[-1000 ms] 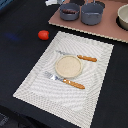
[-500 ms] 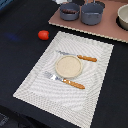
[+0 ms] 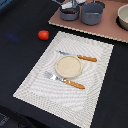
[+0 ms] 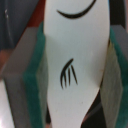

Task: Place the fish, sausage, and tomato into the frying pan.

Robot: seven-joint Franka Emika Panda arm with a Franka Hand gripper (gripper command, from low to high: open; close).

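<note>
In the wrist view my gripper (image 4: pixel 75 70) is shut on the fish (image 4: pixel 75 45), a white toy with dark markings, pinched between green pads (image 4: pixel 36 75). In the exterior view the gripper (image 3: pixel 67 5) is at the top edge, right above the frying pan (image 3: pixel 70 13), the smaller grey vessel. The tomato (image 3: pixel 43 34), a small red ball, lies on the black table towards the exterior view's left. The sausage is in the frying pan.
A taller grey pot (image 3: pixel 92 14) stands beside the pan on a brown board (image 3: pixel 107 30). A pale bowl (image 3: pixel 123 17) is at the board's far end. A striped placemat (image 3: pixel 95 90) holds a beige plate (image 3: pixel 67 66), an orange-handled knife (image 3: pixel 85 58) and fork (image 3: pixel 72 83).
</note>
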